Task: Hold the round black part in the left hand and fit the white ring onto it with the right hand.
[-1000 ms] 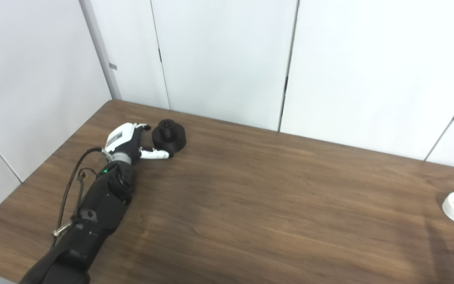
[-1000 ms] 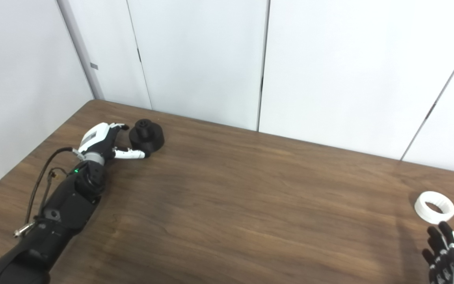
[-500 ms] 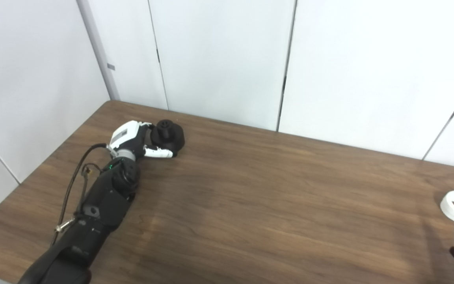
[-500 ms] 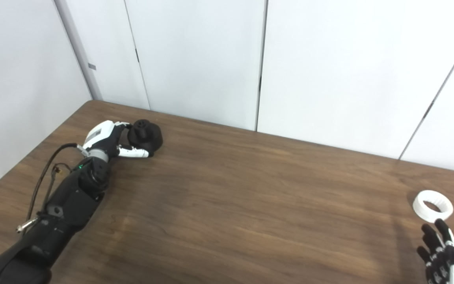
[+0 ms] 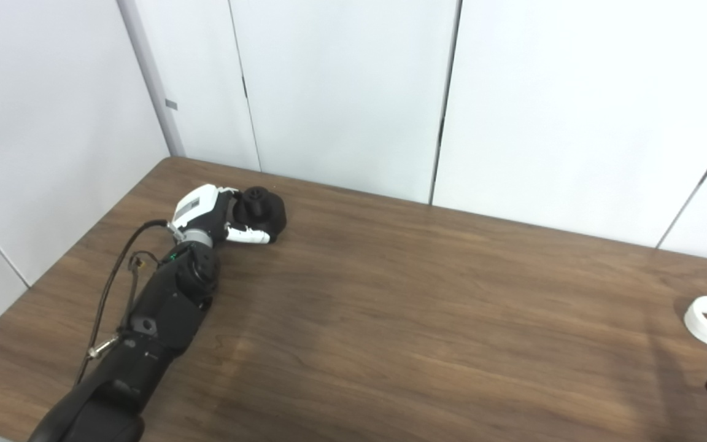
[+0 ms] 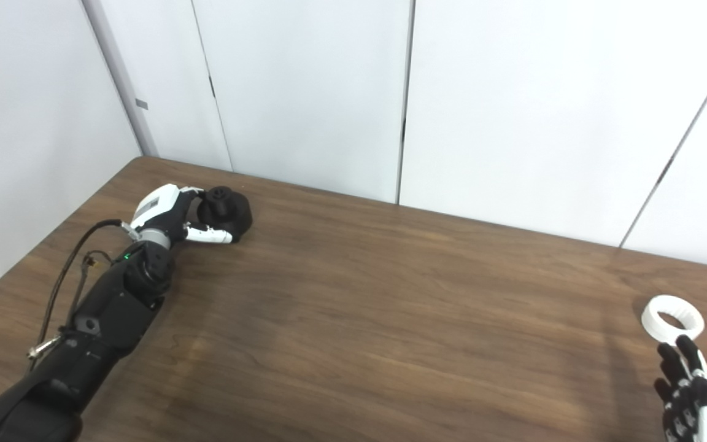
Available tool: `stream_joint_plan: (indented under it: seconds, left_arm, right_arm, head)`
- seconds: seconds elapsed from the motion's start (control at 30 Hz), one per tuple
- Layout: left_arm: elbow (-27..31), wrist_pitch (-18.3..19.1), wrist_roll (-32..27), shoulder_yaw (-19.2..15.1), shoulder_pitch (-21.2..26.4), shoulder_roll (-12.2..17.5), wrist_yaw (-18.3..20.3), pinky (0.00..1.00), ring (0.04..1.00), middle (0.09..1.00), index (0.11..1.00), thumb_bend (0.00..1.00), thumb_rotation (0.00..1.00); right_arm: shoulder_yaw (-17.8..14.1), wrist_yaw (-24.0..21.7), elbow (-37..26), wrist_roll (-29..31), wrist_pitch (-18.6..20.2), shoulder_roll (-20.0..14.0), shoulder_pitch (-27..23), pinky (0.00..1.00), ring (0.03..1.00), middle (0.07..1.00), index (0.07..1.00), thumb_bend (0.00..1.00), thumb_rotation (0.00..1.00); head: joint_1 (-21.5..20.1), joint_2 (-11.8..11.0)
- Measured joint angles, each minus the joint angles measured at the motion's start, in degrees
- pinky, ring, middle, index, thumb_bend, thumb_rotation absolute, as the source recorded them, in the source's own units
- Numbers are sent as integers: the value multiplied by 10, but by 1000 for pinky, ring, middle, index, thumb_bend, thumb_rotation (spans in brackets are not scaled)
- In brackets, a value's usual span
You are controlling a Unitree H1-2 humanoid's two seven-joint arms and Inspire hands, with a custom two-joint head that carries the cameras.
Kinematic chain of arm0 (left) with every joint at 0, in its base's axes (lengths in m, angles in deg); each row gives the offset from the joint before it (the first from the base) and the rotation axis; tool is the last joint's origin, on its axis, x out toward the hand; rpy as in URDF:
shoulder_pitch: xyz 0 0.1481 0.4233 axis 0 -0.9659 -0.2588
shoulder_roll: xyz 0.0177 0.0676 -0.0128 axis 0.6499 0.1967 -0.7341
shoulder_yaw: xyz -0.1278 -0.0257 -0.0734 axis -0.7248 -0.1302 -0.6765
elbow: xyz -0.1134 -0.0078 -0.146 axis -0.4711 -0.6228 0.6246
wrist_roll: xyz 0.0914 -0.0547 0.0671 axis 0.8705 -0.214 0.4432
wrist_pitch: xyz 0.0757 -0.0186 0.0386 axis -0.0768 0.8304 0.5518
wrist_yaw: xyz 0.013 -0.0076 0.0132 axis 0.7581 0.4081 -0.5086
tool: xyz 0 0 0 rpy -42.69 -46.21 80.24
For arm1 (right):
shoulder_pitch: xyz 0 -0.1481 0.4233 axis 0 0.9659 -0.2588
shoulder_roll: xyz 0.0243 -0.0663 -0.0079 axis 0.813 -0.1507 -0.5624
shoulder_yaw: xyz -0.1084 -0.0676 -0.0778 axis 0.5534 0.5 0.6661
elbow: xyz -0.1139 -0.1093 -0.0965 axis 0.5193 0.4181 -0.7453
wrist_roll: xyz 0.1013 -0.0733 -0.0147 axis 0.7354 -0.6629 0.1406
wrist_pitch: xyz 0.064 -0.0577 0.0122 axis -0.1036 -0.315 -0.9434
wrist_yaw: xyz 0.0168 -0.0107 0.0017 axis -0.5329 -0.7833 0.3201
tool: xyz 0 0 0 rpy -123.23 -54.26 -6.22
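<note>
The round black part [image 5: 266,212] sits on the brown table [image 5: 390,307] at the far left, its knob facing up. My left hand [image 5: 207,210] is wrapped around its left side, with the fingers behind it and the thumb [image 5: 247,234] along its near edge. The white ring [image 6: 672,316] lies flat near the table's right edge. My right hand [image 6: 689,393] hovers just in front of the ring with its fingers spread, apart from it and holding nothing. Part of this hand is cut off by the picture's edge.
White wall panels [image 5: 341,92] stand close behind the table's far edge and along its left side. A cable [image 5: 114,282] loops off my left forearm. Bare wood stretches between the two hands.
My left hand has slid right and closed around the black part. My right hand has crept up closer to the white ring. The camera has shifted slightly.
</note>
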Motion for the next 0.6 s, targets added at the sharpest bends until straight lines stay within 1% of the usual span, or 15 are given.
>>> stream_joint_plan:
  seconds: [0.17, 0.3, 0.37, 0.47, 0.6]
  left_arm:
    - [-31, -19, -22, -25, 6, -20, -31, 1000, 985, 932, 813, 1000, 320]
    - [-39, -29, -39, -33, 6, -30, -47, 1000, 986, 931, 807, 1000, 317]
    - [-51, -39, -48, -40, 8, -34, -53, 1000, 986, 930, 804, 1000, 309]
    - [-62, -44, -61, -49, 11, -38, -62, 1000, 978, 922, 797, 1000, 308]
    - [-73, -48, -64, -49, 19, -42, -72, 1000, 971, 913, 790, 1000, 317]
  right_arm:
    - [2, 7, 0, -4, 1, 0, 0, 1000, 998, 956, 986, 717, 1000]
    - [3, 7, 0, -4, 1, 0, 0, 1000, 999, 955, 985, 712, 1000]
    - [3, 8, 0, -4, 1, 0, 0, 1000, 1000, 958, 987, 711, 1000]
    - [4, 8, 0, -4, 1, 0, 0, 1000, 1000, 958, 991, 698, 1000]
    - [5, 10, 0, -7, 1, 0, 0, 1000, 1000, 953, 985, 694, 1000]
  head:
    - [0, -1]
    - [1, -2]
    - [0, -2]
    - [0, -2]
    - [0, -2]
